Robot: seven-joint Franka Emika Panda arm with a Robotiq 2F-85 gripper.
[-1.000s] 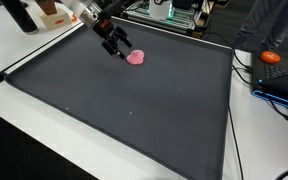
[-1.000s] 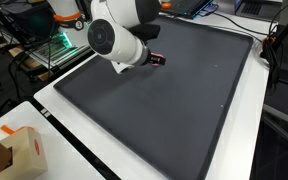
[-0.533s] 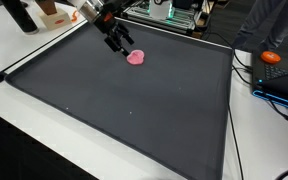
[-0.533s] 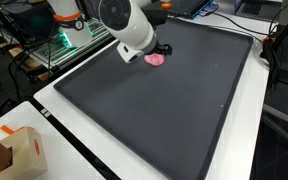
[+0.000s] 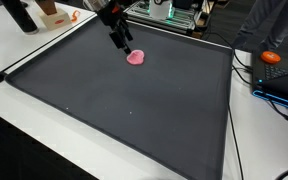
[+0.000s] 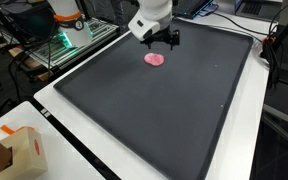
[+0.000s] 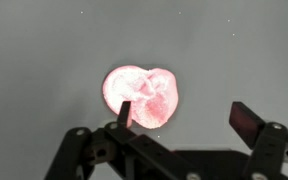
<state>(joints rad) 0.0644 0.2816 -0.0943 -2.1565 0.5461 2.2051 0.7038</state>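
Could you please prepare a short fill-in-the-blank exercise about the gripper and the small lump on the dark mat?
The crumpled lump is ____ in colour.
The gripper hangs over the mat with its jaws ____.
The lump lies on the mat, and the gripper holds ____.
Missing words: pink; open; nothing.

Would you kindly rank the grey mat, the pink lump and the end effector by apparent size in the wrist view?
1. grey mat
2. end effector, enlarged by nearness to the camera
3. pink lump
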